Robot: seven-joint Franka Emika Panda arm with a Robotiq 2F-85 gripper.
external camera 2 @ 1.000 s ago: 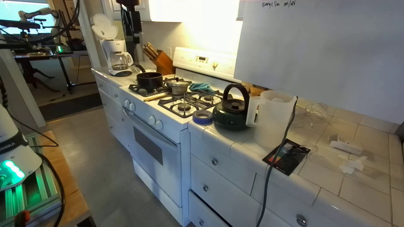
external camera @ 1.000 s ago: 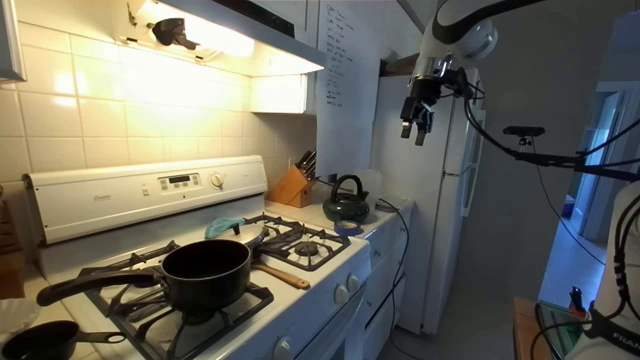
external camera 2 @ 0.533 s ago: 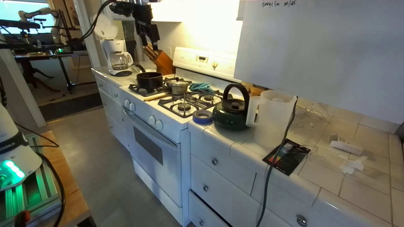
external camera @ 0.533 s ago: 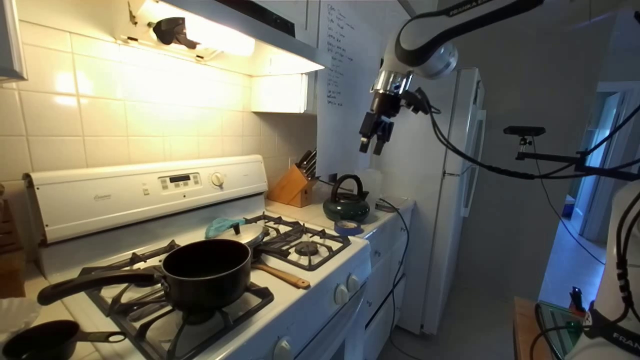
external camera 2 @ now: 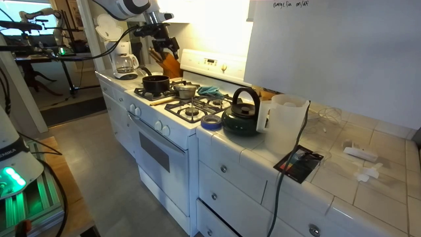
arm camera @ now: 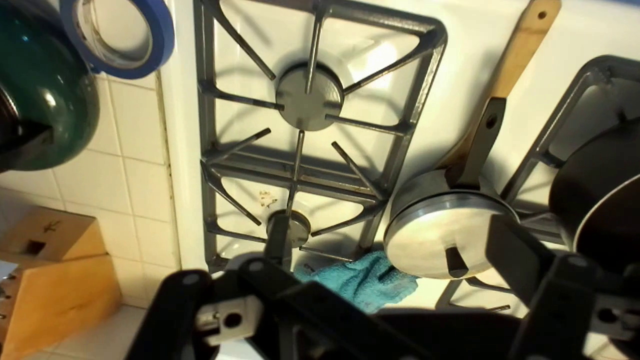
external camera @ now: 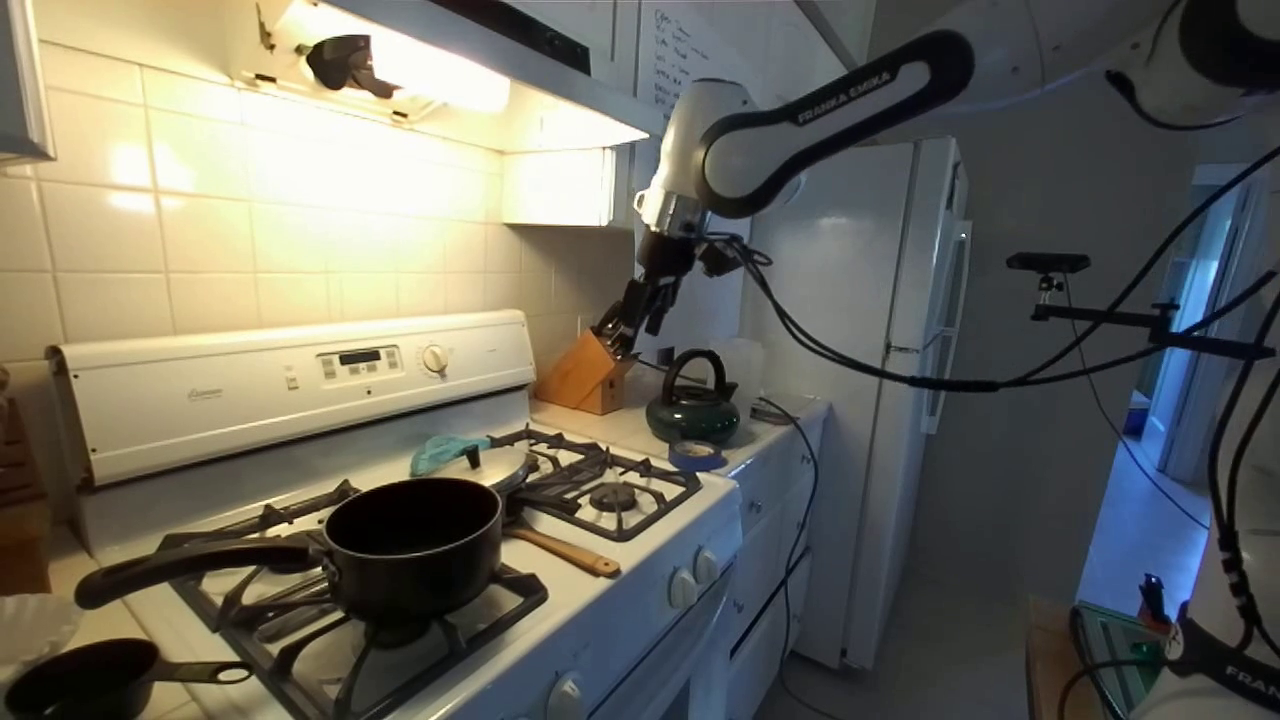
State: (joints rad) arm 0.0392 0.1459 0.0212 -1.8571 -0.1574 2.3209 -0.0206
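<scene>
My gripper hangs in the air above the stove, in both exterior views. In the wrist view the black fingers stand wide apart with nothing between them. Beneath them lie a small silver lidded pot with a black knob and a crumpled teal cloth. A wooden handle reaches from the pot towards the stove's front. The larger black saucepan sits on a neighbouring burner. In an exterior view, the gripper overlaps the wooden knife block, which stands farther back.
A dark green kettle and a blue tape roll stand on the counter beside the stove. Close by is a translucent pitcher. The range hood juts out over the stove. A black measuring cup lies at the near left.
The arm has swung in over the stove and come lower, tilting the gripper. It moved left in one exterior view and right in the other. The jaws stayed open; the objects have not moved.
</scene>
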